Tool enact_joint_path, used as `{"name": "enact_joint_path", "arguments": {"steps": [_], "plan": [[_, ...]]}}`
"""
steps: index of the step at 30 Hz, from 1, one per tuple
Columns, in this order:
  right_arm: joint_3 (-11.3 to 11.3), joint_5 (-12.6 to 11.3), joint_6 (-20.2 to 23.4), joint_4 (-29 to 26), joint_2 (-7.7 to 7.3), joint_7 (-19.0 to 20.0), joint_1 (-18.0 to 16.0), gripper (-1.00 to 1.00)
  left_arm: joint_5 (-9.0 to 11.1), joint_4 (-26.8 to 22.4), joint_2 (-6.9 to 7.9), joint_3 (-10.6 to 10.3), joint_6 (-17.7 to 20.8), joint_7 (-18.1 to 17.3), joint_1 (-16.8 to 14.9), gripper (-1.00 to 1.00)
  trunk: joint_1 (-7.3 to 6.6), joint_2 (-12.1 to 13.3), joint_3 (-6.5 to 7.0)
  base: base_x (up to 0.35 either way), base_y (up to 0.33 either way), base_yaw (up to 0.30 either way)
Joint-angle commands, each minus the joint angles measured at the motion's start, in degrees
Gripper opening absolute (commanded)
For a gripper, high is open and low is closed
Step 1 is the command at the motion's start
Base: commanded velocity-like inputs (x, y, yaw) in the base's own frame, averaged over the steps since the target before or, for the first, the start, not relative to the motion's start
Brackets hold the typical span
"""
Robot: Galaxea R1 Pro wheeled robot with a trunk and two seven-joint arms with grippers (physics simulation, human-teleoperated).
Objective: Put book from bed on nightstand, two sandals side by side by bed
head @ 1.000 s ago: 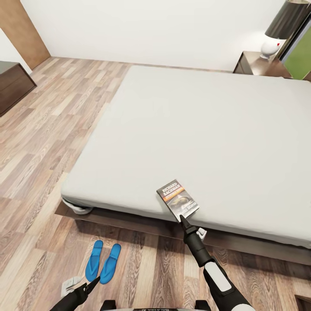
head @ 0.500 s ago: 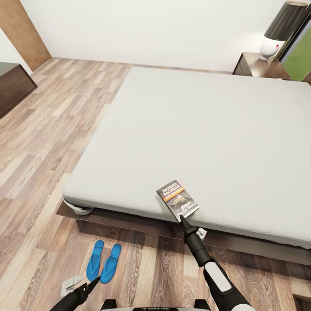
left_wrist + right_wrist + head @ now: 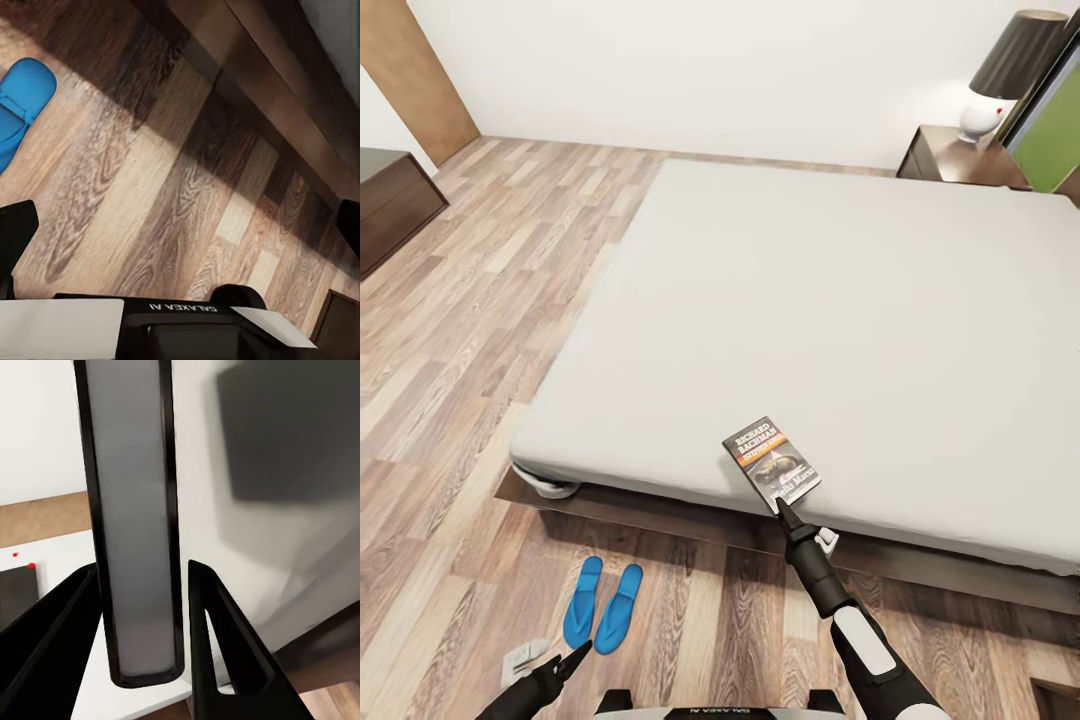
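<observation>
Head view has the right hand (image 3: pixel 779 505) reaching to the near edge of the bed (image 3: pixel 840 300), its two fingers pinched together on the near corner of the book (image 3: pixel 771 458). The book is held above the off-white mattress close to that edge, cover up, with its white lettering and orange band readable. In the right wrist view the book (image 3: pixel 133 510) stands edge-on between the two dark fingers (image 3: pixel 217 637), which sit just beside it on either side (the actual contact is hard to see there, though the head view shows the hand clamped on the corner).

The left hand (image 3: pixel 576 654) hangs low over the wood-plank floor (image 3: pixel 480 300), near the two sandals (image 3: pixel 603 603) but apart from them; its fingers (image 3: pixel 15 232) stand wide apart at opposite edges of the left wrist view and hold nothing. The blue sandals lie side by side on the floor just off the near corner of the bed frame, and one sandal (image 3: pixel 22 101) also shows in the left wrist view.

Beyond the far corner of the bed stands the nightstand (image 3: pixel 950 160), carrying a lamp (image 3: pixel 1000 70) with a dark shade and white base
</observation>
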Motion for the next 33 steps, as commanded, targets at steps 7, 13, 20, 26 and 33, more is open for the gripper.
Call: {"name": "enact_joint_path", "arguments": {"steps": [7,13,20,26,33], "plan": [[-0.2,-0.45,0.45,0.03,0.03,0.1,-0.02,-1.0,-0.44,0.07,-0.03,0.41,-0.29,-0.2,-0.04,1.0,-1.54,2.8,1.24,0.0,0.0,0.0],[-0.2,-0.4,0.41,0.03,0.03,0.08,-0.02,-1.0,-0.44,0.04,-0.06,0.34,-0.26,-0.13,-0.04,1.0,-2.86,5.21,2.31,0.0,0.0,0.0],[-0.24,-0.47,0.5,-1.03,-0.02,0.59,0.0,-1.0,-0.44,0.03,-0.06,0.37,-0.25,-0.23,-0.04,1.0,-4.4,8.02,3.57,0.0,0.0,0.0],[-0.09,-0.25,1.14,-3.24,-0.19,0.6,0.06,-1.0,-0.44,0.03,-0.06,0.4,-0.24,-0.28,-0.04,1.0,-5.72,10.43,4.65,0.0,0.0,0.0],[0.79,2.96,7.83,-3.72,-5.87,0.51,0.07,-1.0,-0.52,0.02,-0.06,0.39,-0.24,-0.34,-0.04,1.0,-7.25,13.23,5.9,0.0,0.0,0.0]]}}
